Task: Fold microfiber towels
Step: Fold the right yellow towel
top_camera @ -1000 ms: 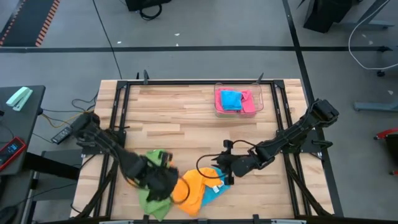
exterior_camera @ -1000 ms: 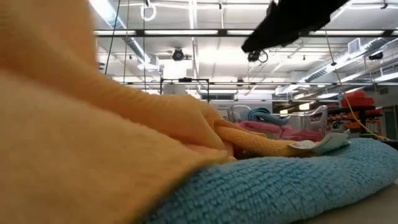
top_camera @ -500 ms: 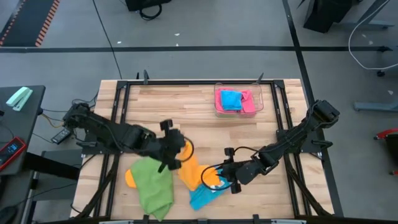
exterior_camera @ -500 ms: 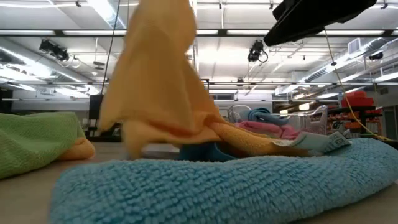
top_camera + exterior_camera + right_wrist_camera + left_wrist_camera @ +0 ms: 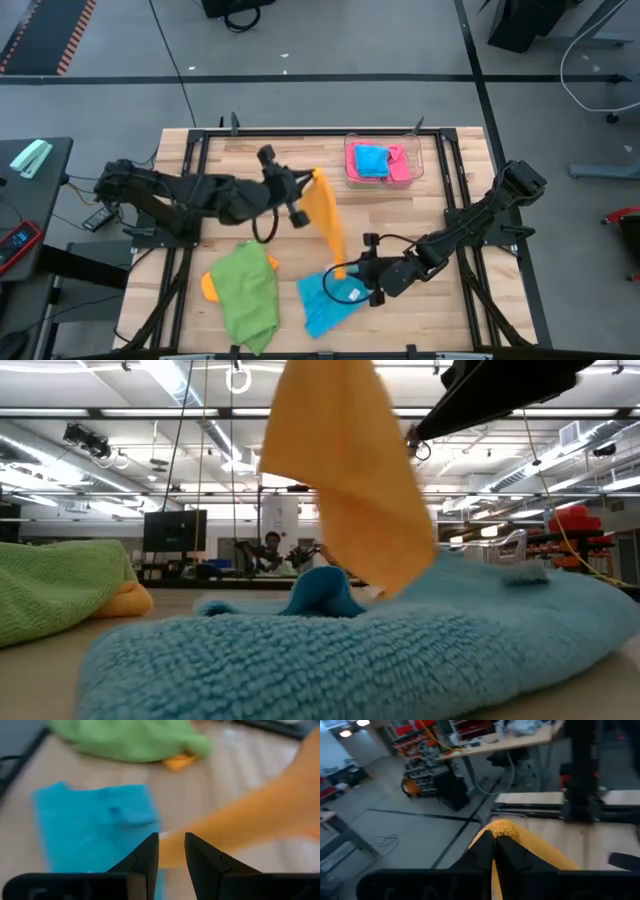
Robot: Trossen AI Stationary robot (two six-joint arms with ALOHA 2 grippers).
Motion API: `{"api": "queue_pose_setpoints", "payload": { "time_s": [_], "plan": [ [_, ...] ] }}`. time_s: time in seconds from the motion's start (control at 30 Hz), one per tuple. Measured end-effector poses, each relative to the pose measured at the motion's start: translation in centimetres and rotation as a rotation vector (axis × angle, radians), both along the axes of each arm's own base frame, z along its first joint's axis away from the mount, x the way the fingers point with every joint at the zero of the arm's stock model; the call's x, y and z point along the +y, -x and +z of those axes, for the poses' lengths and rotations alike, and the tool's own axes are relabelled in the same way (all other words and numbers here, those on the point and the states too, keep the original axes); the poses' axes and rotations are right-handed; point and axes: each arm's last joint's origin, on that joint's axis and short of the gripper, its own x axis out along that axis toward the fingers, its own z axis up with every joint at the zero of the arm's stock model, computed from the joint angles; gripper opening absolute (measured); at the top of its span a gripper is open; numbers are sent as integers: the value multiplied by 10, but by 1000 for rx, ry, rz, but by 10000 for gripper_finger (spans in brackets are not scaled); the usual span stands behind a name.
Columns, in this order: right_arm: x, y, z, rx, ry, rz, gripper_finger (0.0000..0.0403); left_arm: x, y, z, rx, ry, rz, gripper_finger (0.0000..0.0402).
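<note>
An orange microfiber towel [image 5: 328, 225] hangs in the air from my left gripper, and in the low view this orange towel [image 5: 345, 470] hangs over the table. My left gripper [image 5: 308, 186] is shut on its far, upper end, above the table's middle. My right gripper [image 5: 345, 276] is partly open and empty near its lower end, just above the blue towel [image 5: 328, 300], which lies flat on the wood. A green towel [image 5: 246, 298] lies crumpled near the front left, on top of another orange towel [image 5: 208, 285]. My left gripper pinches a bunched fold at the orange towel's upper end [image 5: 504, 828] between its two fingers, which come nearly level from the table's left. The towel falls away from there toward my right gripper, clear of the table. My right gripper holds nothing between its two fingers [image 5: 149, 851], slanting down from the table's right. The cloth hangs loose from the left gripper, past the fingers. One layer or several, I cannot tell.
A clear plastic tray [image 5: 350, 178] stands at the far right with a folded blue and a pink towel inside. Bare wood lies between the tray and the towels near the front. Black frame rails run along both table sides.
My left gripper has risen and gone from the front left toward the table's middle and far edge, tipping up to nearly level, still shut on the orange towel. The towel has been pulled off the green and blue ones and now hangs down from the left gripper.
</note>
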Motion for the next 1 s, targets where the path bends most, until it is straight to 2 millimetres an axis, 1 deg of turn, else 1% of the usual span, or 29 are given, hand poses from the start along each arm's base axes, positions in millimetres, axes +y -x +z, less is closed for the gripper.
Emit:
{"api": "queue_pose_setpoints", "payload": {
  "time_s": [0.1,0.2,0.37,0.5,0.57,0.63,0.73,0.87,1.0],
  "plan": [
    [-8,-3,1,-28,76,-68,108,11,-3,2,-22,7,35,9],
    [-17,-8,1,-25,86,-101,125,17,-3,0,-21,26,60,8],
    [-28,-10,-2,15,89,-147,170,17,-3,0,-13,17,55,32],
    [-32,-11,-3,21,96,-157,202,12,-4,-3,57,-13,-83,27],
    [-31,-11,-3,24,105,-147,212,10,-4,-6,105,-19,-165,17],
    [-30,-10,-2,24,110,-138,218,9,-3,-10,149,-6,-204,9],
    [-26,-7,1,29,88,-97,220,9,0,-19,216,77,-247,10],
    [-14,-4,9,-1,29,22,218,8,1,-35,352,203,-359,29],
    [-4,-10,21,-106,-50,171,218,1,-6,-51,467,285,-484,28]
  ]
}}
